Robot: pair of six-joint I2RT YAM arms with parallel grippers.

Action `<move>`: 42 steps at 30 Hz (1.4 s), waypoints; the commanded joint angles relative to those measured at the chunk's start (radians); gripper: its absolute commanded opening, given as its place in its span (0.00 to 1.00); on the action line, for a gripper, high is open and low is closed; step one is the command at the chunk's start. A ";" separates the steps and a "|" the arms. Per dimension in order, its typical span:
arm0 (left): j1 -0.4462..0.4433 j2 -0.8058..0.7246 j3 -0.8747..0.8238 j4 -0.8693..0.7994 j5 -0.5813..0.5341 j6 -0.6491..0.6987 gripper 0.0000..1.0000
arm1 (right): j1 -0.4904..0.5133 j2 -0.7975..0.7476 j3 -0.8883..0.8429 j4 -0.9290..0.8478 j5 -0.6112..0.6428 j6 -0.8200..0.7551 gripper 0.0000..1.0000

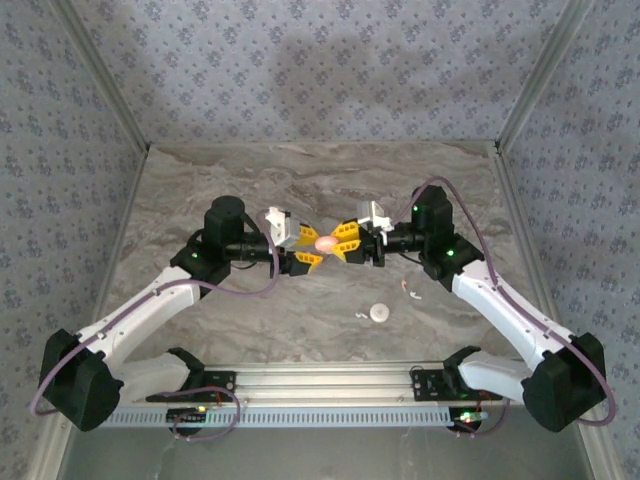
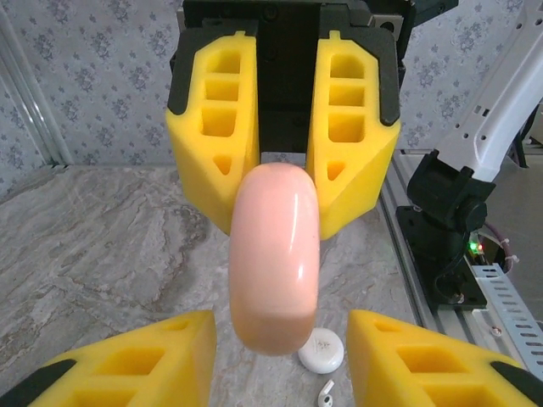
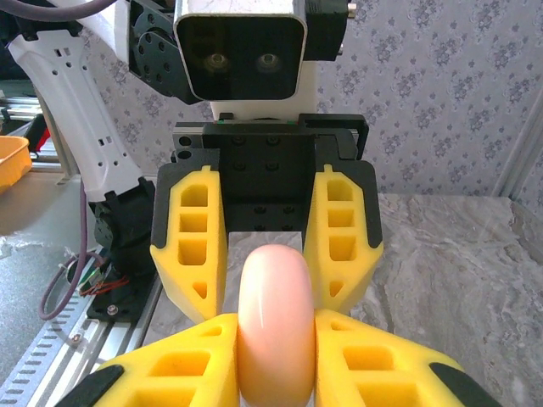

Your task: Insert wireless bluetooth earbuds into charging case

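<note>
The left arm (image 1: 150,300) and right arm (image 1: 500,300) bend inward with elbows flared outward, wrists level, so the two tools meet nose to nose. The right tool (image 3: 273,343) is clamped on a pink case (image 3: 273,297), one finger pressed against each broad face. The left tool (image 2: 280,356) straddles the same case, fingers spread and clear of it.

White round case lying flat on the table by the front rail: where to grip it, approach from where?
Grip the white round plastic case across its rim, coming straight down. It lies flat on the marble table, so only its edge offers opposing faces. Close along the near-far line: a tiny white earbud lies close on its left in the top view, and a sideways squeeze would probably knock it.
</note>
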 commanded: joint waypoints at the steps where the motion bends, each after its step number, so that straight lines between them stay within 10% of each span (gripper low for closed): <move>1: 0.002 0.007 0.048 -0.008 0.037 0.000 0.44 | 0.011 0.008 0.021 -0.007 -0.027 0.005 0.24; 42: -0.012 0.031 0.061 -0.034 0.045 0.013 0.28 | 0.032 0.010 0.046 -0.013 -0.018 0.002 0.25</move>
